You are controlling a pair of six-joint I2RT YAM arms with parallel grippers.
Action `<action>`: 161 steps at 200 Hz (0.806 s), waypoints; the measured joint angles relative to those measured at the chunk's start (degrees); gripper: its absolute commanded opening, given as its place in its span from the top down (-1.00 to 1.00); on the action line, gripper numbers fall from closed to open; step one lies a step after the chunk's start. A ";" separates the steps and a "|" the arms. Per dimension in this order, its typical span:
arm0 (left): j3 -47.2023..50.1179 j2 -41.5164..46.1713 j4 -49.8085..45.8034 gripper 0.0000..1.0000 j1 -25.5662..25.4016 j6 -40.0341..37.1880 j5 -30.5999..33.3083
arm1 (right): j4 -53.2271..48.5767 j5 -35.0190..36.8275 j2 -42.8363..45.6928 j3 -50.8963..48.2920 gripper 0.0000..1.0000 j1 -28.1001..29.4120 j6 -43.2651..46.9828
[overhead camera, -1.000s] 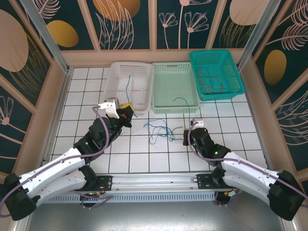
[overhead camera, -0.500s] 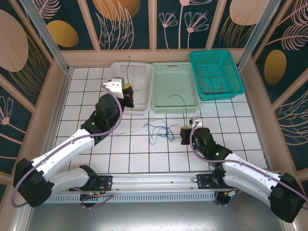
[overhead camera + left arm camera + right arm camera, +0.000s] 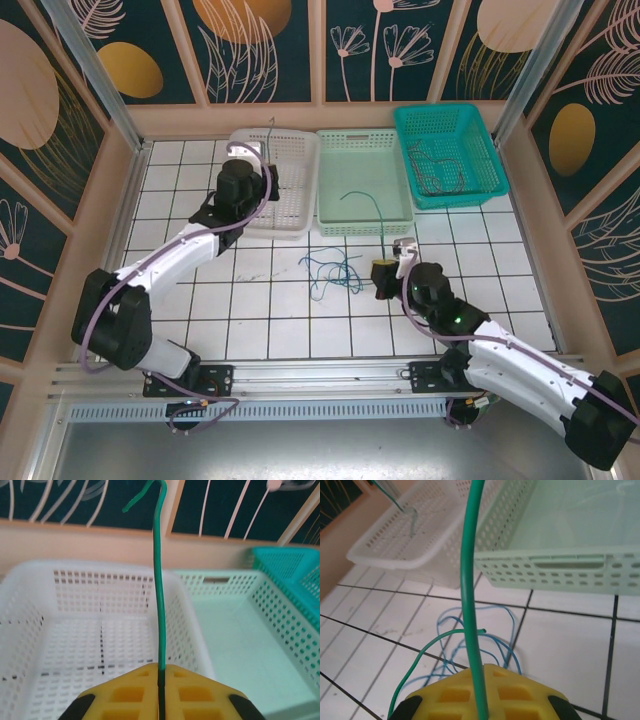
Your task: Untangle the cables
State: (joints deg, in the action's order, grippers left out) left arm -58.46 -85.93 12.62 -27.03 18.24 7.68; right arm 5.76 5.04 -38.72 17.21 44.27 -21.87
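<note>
My left gripper [image 3: 268,178] hovers over the white basket [image 3: 300,150], shut on a thin green cable [image 3: 270,140]. In the left wrist view that green cable [image 3: 159,595] rises straight from between the closed yellow jaws [image 3: 161,672] and hooks over at its tip. My right gripper [image 3: 382,267] hovers over the tiles just right of a loose blue cable tangle [image 3: 330,268]. It is shut on a second green cable [image 3: 372,205] that arcs up over the pale green basket. In the right wrist view, blue loops [image 3: 510,615] and a green strand [image 3: 420,655] lie beyond its jaws [image 3: 482,680].
Three baskets line the back: white, pale green [image 3: 400,222] and teal [image 3: 480,190]. The teal one holds several dark cables [image 3: 440,170]. Raised wooden walls border the tiled floor on both sides.
My left arm has reached away from the floor tiles to over the white basket, carrying its green cable. The right gripper has shifted slightly up and left with its cable.
</note>
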 measured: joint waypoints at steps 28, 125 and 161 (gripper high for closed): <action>-0.57 -2.95 -2.71 0.28 0.04 0.90 -0.24 | -0.24 -0.61 0.81 3.58 1.00 -0.04 1.49; 1.05 -0.33 -3.30 -0.75 0.15 2.36 -4.94 | 4.61 -7.61 -10.25 10.58 1.00 -4.59 6.14; 6.62 5.40 3.72 -0.66 0.24 0.57 -20.65 | 6.56 -11.96 -15.23 13.92 1.00 -6.60 7.98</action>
State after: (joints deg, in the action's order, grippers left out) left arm -51.83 -80.53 16.34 -26.79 18.81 -12.97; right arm 12.32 -6.92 -53.95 31.14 37.67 -13.89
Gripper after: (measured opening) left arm 0.836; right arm 0.057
